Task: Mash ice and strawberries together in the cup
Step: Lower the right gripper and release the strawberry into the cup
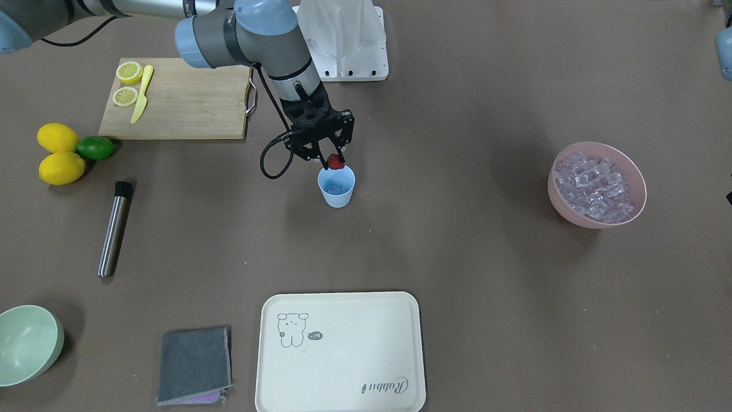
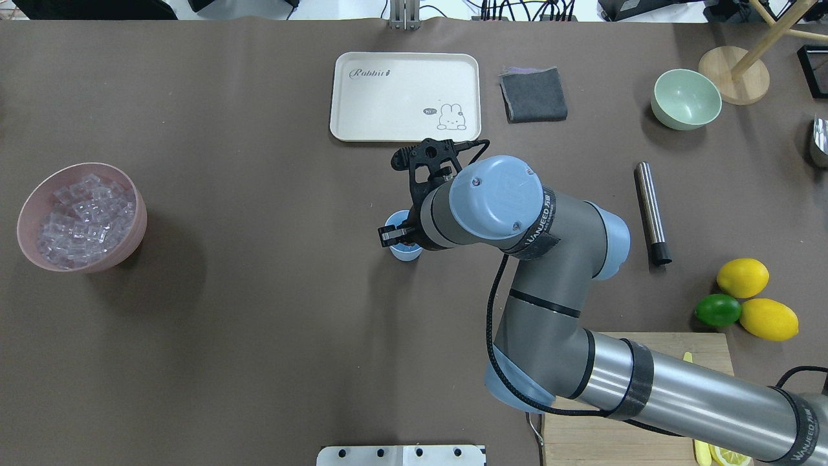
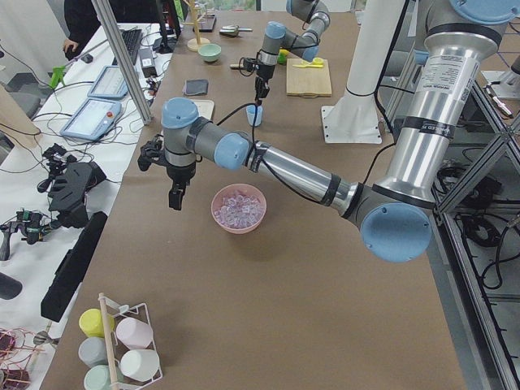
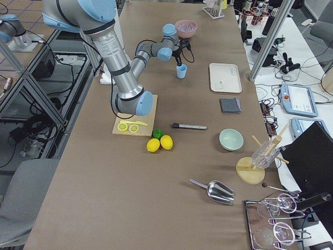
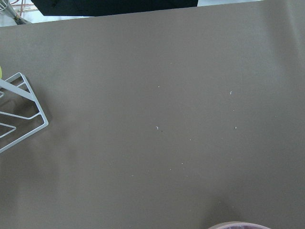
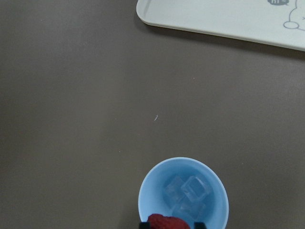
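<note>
You are looking at a brown surface (image 1: pixel 457 257) with a pink bowl (image 1: pixel 579 221) sitting at one side, heaped with ice (image 1: pixel 595 186). The left fingers (image 3: pixel 174 198) are hanging near it (how far apart, you cannot tell). The blue cup (image 1: pixel 336 191) is standing upright mid-surface, holding a few cubes. The right fingers (image 1: pixel 327 160) are pinching the strawberry (image 1: pixel 336 163) just over its rim.

Brown tabletop (image 5: pixel 157 71) with white specks (image 5: pixel 157 127); white wire rack (image 5: pixel 34 100) at left edge; pink bowl rim (image 5: pixel 238 225) at bottom edge.
</note>
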